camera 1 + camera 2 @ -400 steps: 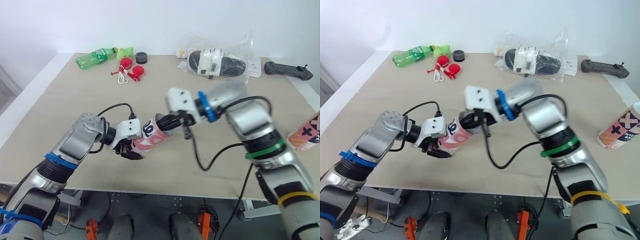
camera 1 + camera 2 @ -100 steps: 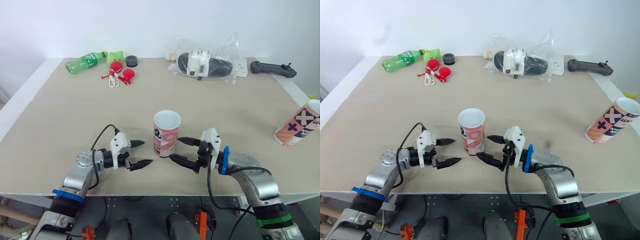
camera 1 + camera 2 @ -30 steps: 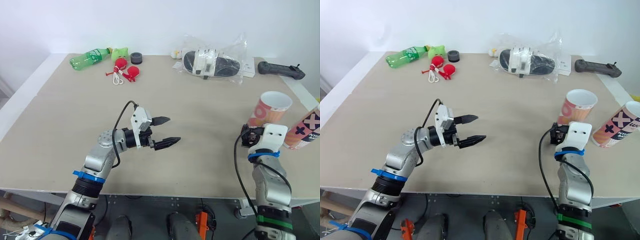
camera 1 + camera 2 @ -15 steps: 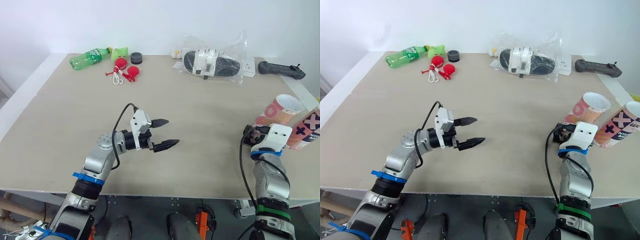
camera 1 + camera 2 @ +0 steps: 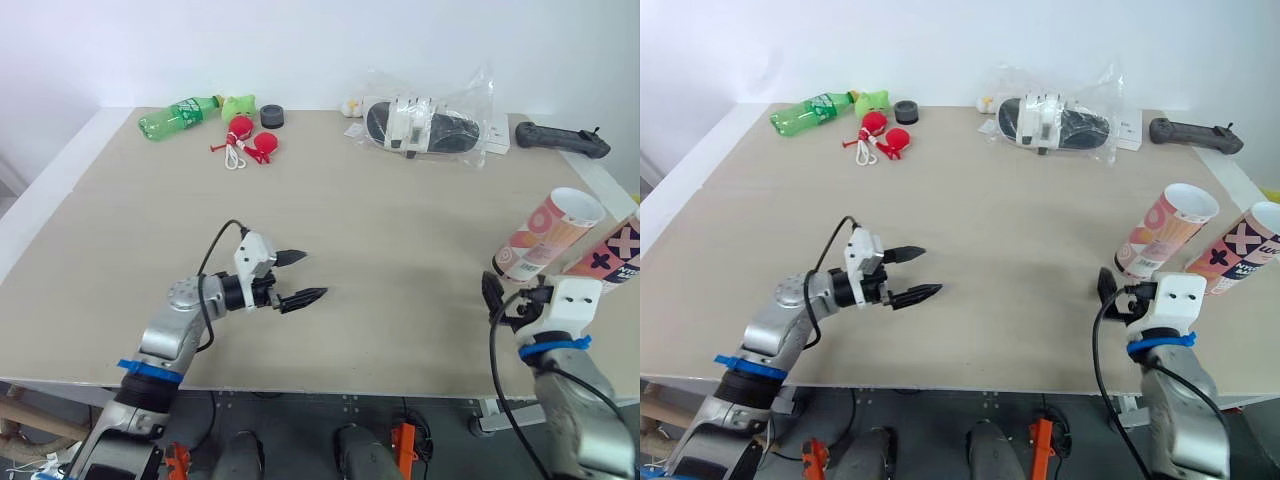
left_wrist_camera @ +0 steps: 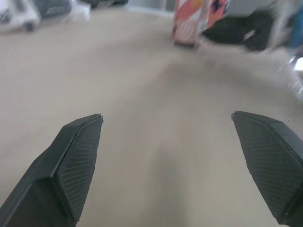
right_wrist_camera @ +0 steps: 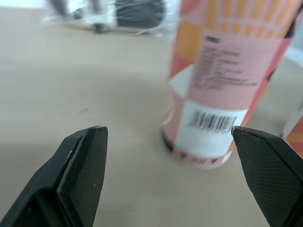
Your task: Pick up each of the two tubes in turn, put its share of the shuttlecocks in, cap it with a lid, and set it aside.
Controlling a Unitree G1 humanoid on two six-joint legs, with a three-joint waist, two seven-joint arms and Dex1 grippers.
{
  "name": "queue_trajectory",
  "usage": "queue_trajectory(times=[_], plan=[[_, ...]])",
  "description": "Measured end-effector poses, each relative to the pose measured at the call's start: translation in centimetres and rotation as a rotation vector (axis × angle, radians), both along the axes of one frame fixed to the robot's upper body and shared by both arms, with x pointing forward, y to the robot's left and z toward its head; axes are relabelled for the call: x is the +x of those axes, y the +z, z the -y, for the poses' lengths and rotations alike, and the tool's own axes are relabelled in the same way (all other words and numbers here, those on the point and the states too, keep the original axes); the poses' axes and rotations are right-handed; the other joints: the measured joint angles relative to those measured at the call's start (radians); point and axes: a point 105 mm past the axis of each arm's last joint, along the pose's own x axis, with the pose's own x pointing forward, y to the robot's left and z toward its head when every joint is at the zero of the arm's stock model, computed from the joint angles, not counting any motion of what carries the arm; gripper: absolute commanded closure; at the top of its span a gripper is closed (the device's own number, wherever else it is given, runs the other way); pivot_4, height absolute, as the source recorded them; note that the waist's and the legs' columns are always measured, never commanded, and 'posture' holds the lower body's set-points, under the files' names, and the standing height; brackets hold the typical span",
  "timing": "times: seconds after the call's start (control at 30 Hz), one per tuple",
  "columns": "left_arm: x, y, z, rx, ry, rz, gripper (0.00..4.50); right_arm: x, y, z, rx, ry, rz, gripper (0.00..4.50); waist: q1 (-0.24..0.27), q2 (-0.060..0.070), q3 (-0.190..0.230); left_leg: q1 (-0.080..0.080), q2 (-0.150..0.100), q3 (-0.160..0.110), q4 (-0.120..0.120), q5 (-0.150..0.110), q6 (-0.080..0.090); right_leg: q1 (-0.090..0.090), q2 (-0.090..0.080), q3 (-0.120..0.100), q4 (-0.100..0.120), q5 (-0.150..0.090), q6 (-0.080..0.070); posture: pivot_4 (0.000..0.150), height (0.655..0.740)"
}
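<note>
A pink and orange tube (image 5: 545, 235) with an open top stands upright at the table's right edge. It stands beside a second tube with cross marks (image 5: 612, 255). My right gripper (image 7: 168, 130) is open just in front of the pink tube's base (image 7: 215, 109) and does not touch it. My left gripper (image 5: 312, 275) hovers open over the bare table near the front, left of centre, with nothing between its fingers. In the left wrist view both tubes (image 6: 189, 21) appear far ahead.
At the back left lie a green bottle (image 5: 180, 113), a green toy (image 5: 238, 105), red items with a white cord (image 5: 250, 140) and a black round lid (image 5: 271, 116). A clear plastic bag (image 5: 430, 125) and a black controller (image 5: 560, 138) lie at the back right.
My right gripper let go of the pink tube and drew back toward the front edge; the tube stands upright beside the other tube. My left gripper pulled back toward the near left.
</note>
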Motion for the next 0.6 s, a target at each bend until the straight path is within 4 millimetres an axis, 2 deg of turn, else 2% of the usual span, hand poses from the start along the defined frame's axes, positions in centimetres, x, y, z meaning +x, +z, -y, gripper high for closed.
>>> queue_trajectory(times=[0.03, 0.1, 0.17, 0.23, 0.3, 0.37, 0.47, 0.6], plan=[[0.1, -0.3, -1.6, 0.016, 0.052, -0.008, 0.00, -0.6, 0.3, -0.7, -0.017, 0.112, -0.042, 0.02, 0.000, -0.001, 0.001, 0.000, 0.000, 0.000, 0.001, 0.000, 0.000, 0.000, 0.000, 0.000, 0.000, -0.001, -0.002, 0.150, 0.7400], [0.3, -0.2, -2.7, 0.019, 0.097, -0.009, 0.00, -0.9, 0.8, -1.3, -0.018, 0.206, -0.064, 0.02, 0.001, -0.003, 0.001, 0.001, 0.001, 0.000, 0.001, 0.000, 0.000, 0.001, 0.001, -0.001, 0.000, 0.000, -0.003, 0.150, 0.7400], [-0.3, -0.3, -3.9, 0.046, 0.124, -0.001, 0.00, -1.1, 0.9, -3.1, -0.064, 0.431, -0.169, 0.02, 0.000, -0.002, 0.002, 0.001, 0.000, 0.002, 0.002, 0.000, 0.000, 0.001, 0.000, 0.002, 0.000, 0.000, -0.003, 0.150, 0.7400], [-0.7, -0.6, -5.6, 0.086, 0.167, -0.010, 0.00, -0.5, 1.6, -3.5, -0.115, 0.537, -0.222, 0.02, -0.013, -0.004, 0.004, 0.002, 0.001, 0.004, 0.003, 0.000, 0.000, 0.000, 0.000, 0.003, 0.000, 0.001, -0.003, 0.150, 0.7400], [-1.2, -0.6, -7.4, 0.121, 0.210, -0.008, 0.00, 0.5, 2.4, -3.4, -0.160, 0.601, -0.255, 0.02, -0.014, -0.007, 0.005, 0.002, 0.001, 0.003, 0.002, 0.000, 0.000, 0.000, 0.000, 0.002, 0.000, 0.002, -0.004, 0.150, 0.7400], [-1.6, -0.4, -8.5, 0.149, 0.235, -0.003, 0.00, 1.2, 2.0, -4.3, -0.153, 0.668, -0.284, 0.02, -0.013, -0.009, 0.005, 0.002, 0.002, 0.002, 0.002, 0.000, 0.000, 0.000, 0.001, 0.001, 0.000, 0.001, -0.004, 0.150, 0.7400], [-1.8, -0.1, -9.3, 0.159, 0.258, 0.004, 0.00, 1.5, 0.5, -5.3, -0.102, 0.728, -0.338, 0.02, -0.004, -0.009, 0.006, -0.001, 0.001, 0.002, 0.002, -0.001, -0.001, 0.000, 0.000, 0.000, 0.000, -0.002, -0.002, 0.150, 0.7400], [-2.0, 0.0, -9.4, 0.150, 0.268, 0.009, 0.00, 1.7, 0.1, -5.5, -0.091, 0.745, -0.356, 0.02, 0.004, -0.009, 0.006, -0.002, 0.001, 0.002, 0.002, -0.004, -0.007, 0.000, 0.000, 0.001, -0.001, -0.003, 0.005, 0.150, 0.7400]])
